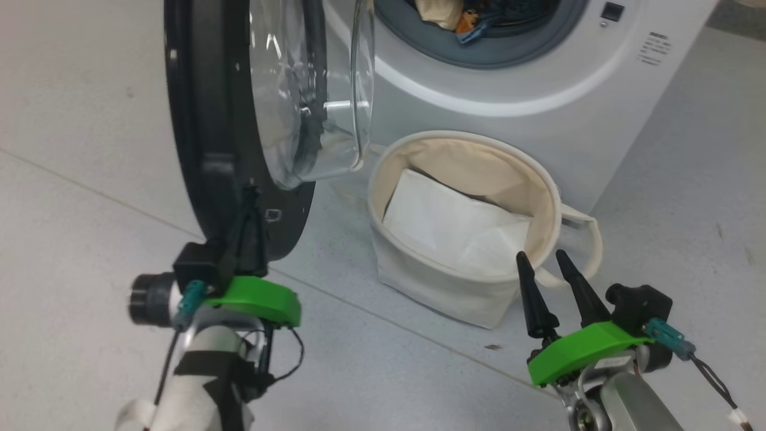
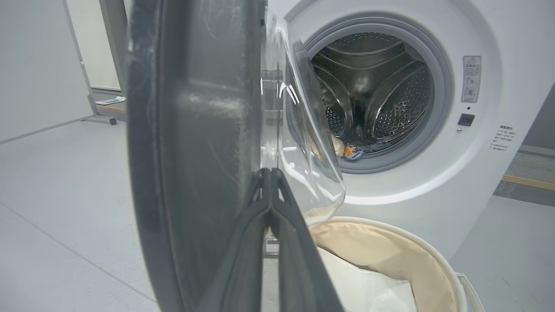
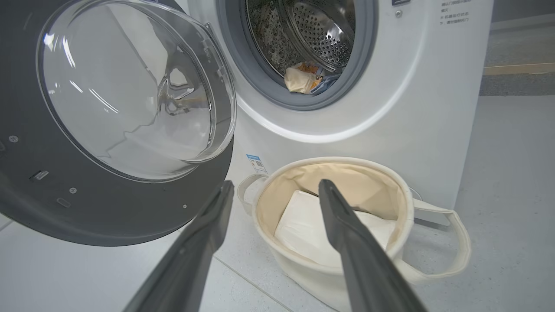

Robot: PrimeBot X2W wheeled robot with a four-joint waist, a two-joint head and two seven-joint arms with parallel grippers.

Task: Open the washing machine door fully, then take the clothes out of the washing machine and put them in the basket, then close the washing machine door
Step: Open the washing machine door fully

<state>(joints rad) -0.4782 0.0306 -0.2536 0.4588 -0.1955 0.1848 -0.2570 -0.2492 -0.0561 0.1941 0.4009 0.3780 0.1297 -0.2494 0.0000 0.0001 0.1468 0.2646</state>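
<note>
The washing machine door [image 1: 197, 120] stands swung out, edge-on to me, its glass bowl [image 1: 311, 90] bulging right. My left gripper [image 1: 248, 197] is shut, its fingers pressed together against the lower black rim of the door [image 2: 195, 130]. The white washing machine [image 1: 508, 78] has its drum mouth uncovered, and the blue and orange clothes [image 1: 467, 18] lie at the gasket's lower lip [image 3: 308, 78]. The cream basket [image 1: 455, 139] sits on the floor below the mouth. My right gripper [image 1: 541, 256] hangs open and empty just in front of the basket's near rim [image 3: 334, 161].
A plain white flat sheet [image 1: 449, 221] lies inside the basket. One looped handle [image 1: 589, 239] sticks out toward my right gripper. Grey floor [image 1: 383, 359] spreads between the two arms. A yellow floor strip [image 2: 529, 182] runs to the right of the washer.
</note>
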